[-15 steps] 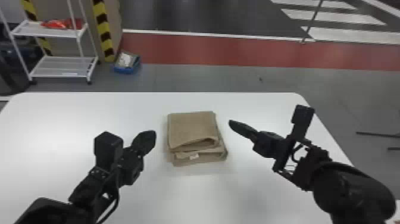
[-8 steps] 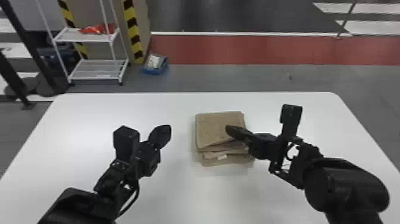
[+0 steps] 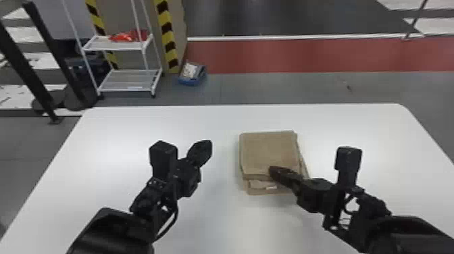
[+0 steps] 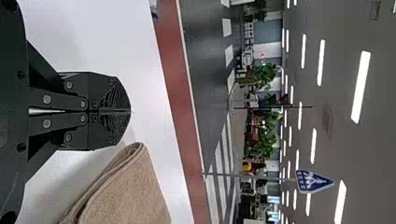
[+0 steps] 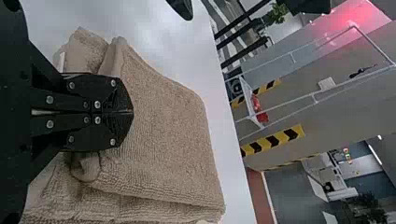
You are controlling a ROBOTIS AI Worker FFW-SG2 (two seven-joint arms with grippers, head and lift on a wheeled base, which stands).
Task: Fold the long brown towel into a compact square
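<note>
Smooth and white, a table [image 3: 223, 229] with rounded far corners spreads out in front of us in a large indoor space. On it, just right of the middle in the head view, we see the brown towel [image 3: 267, 152], folded into a thick, layered, nearly square stack. Lower layers stick out past the top one along the near edge and the right side, and a small pale tag [image 3: 271, 187] shows at the near edge. Over the near right part of the towel is the right gripper [image 3: 273, 170], reaching in from the right; we cannot tell how firmly it touches the cloth. Its wrist view shows us two flat black fingers closed flat together. To the left of the towel, apart from it, we find the left gripper [image 3: 206, 147], angled toward it above the table, its fingers also closed against each other. Beyond the table we see grey floor [image 3: 287, 87], a wide red strip [image 3: 304, 55], a small blue bin [image 3: 192, 80] and, farther left, a white wire rack [image 3: 130, 81] with a red item [image 3: 130, 35] on its upper shelf, beside yellow and black striping [image 3: 165, 30].
</note>
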